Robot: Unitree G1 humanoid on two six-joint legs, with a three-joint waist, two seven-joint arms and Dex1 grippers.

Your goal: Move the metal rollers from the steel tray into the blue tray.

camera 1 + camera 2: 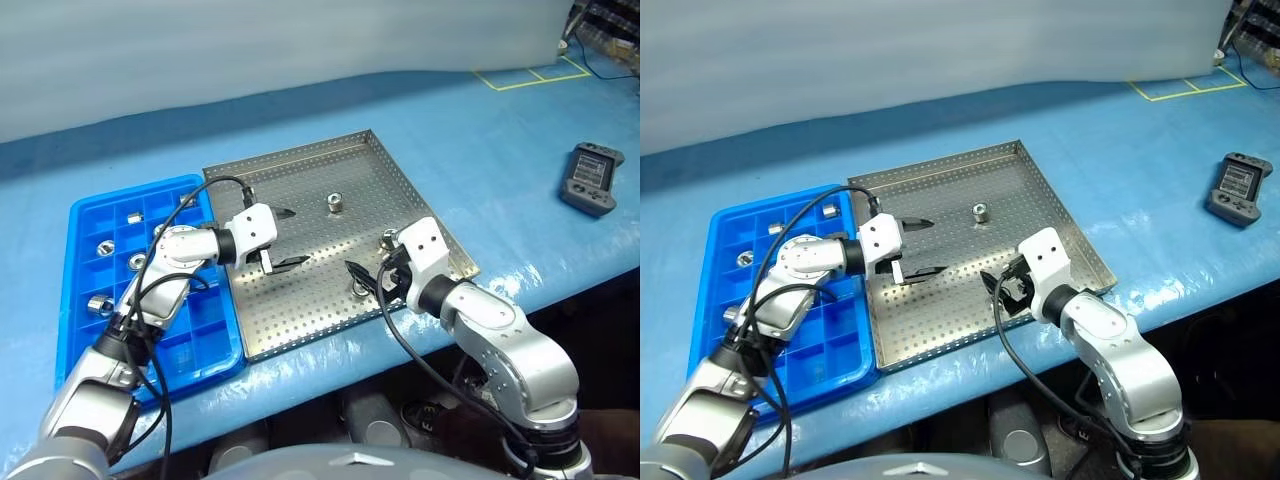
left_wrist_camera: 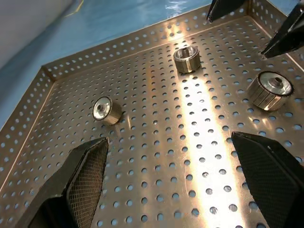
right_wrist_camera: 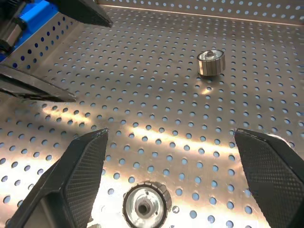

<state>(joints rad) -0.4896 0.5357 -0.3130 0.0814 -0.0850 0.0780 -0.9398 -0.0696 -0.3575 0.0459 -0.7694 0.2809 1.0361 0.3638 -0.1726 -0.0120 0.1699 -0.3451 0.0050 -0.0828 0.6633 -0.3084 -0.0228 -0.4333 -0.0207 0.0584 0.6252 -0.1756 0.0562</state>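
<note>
Both my hands, left hand and right hand, stood wide open, empty, over the steel tray; converging on one metal roller, they risked colliding.

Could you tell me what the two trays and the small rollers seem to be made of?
The steel tray looks like thin sheet metal, matte silver with glare streaks and punched holes. The blue tray looks like moulded plastic: uniform bright blue, glossy, with thick compartment walls. The metal rollers seem to be polished metal, probably steel, judging by mirror-like highlights and ribbed sides.
</note>
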